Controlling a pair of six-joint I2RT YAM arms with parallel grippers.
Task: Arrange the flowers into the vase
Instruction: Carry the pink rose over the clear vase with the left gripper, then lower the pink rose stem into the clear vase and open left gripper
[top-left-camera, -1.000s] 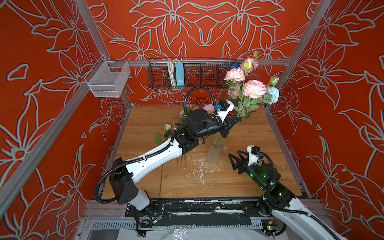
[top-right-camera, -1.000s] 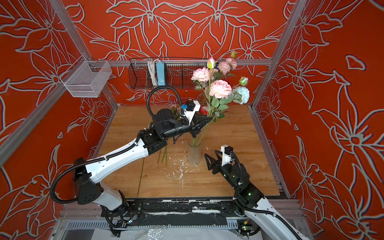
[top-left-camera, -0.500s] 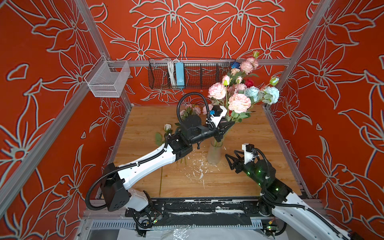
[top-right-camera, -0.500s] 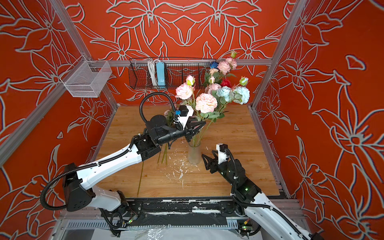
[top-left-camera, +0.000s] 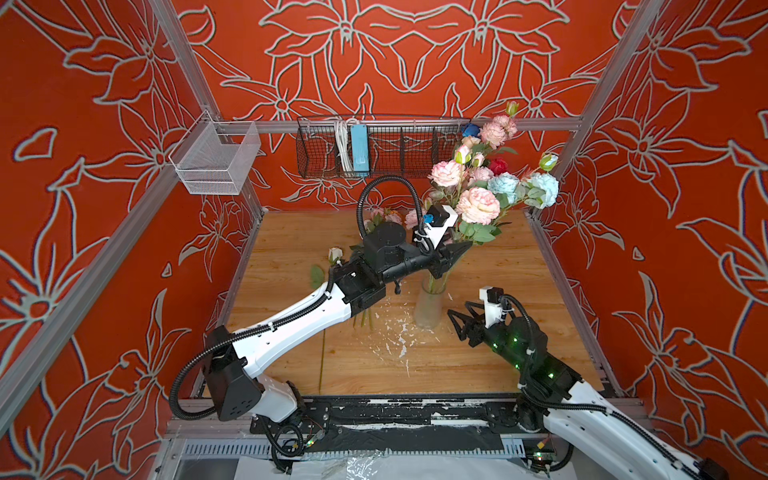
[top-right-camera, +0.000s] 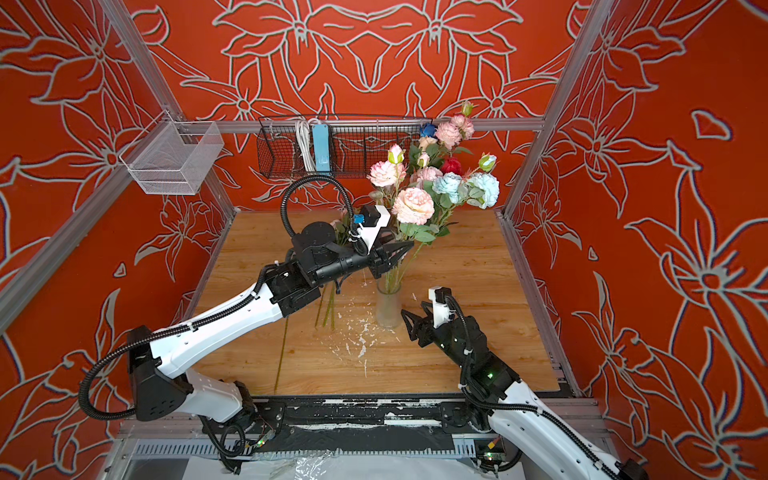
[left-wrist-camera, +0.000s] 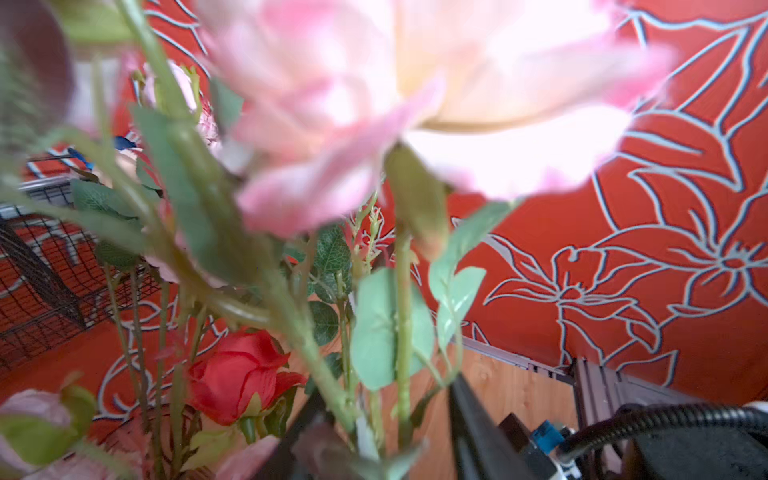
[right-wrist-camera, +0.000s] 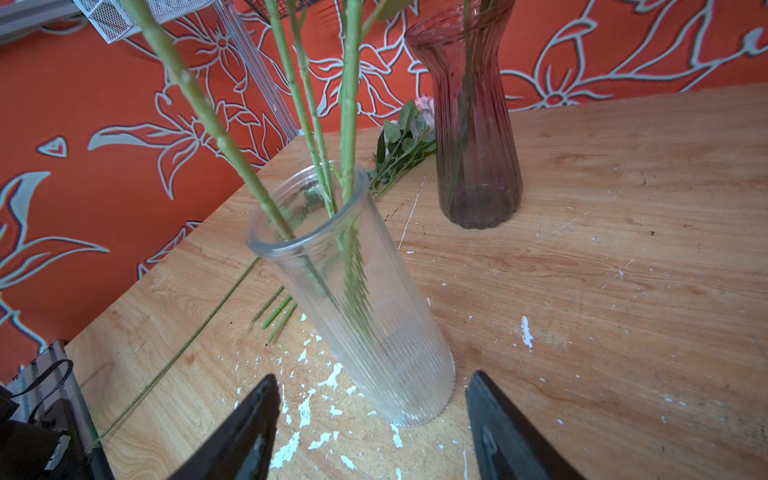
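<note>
Mostly pink flowers (top-left-camera: 478, 205); some blue.

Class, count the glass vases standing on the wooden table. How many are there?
2. A clear ribbed vase holding green stems stands just in front of the right gripper; a pink-tinted vase stands farther back, beyond it. Others may be hidden.

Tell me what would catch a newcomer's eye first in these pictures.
A tall spray of pink, pale blue and red flowers rises over the middle of the table, several stems standing in a clear ribbed vase. Around it, orange-red walls carry large pale-outlined flower drawings.
</note>
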